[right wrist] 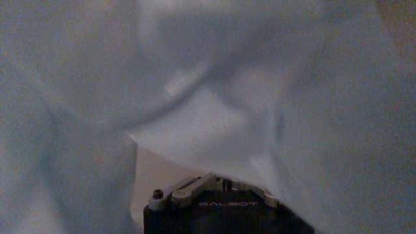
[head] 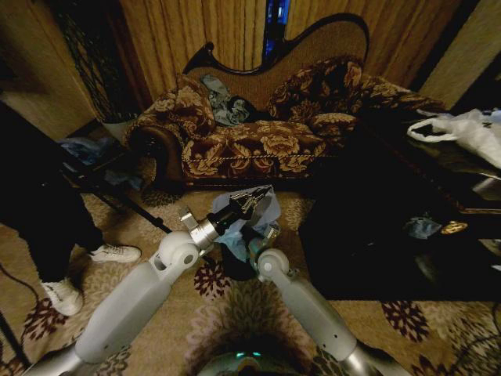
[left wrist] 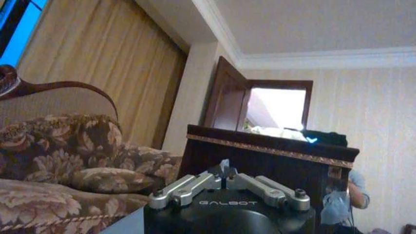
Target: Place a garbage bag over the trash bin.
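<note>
Jaws of the left gripper (head: pixel 249 202) are pinched narrow on the garbage bag (head: pixel 262 213), held above the trash bin (head: pixel 237 266); the right gripper's (right wrist: pixel 217 183) cannot be told. Bag-spreading is judged underway; next, the mouth must be opened over the rim.

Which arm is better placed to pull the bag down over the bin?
Probably the right: its gripper faces the garbage bag film up close, low by the trash bin. The left gripper points up, away.

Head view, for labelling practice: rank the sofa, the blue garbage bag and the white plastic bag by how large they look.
1. Sofa.
2. White plastic bag and garbage bag look alike; the white one is cut off at the edge, so no ranking.
</note>
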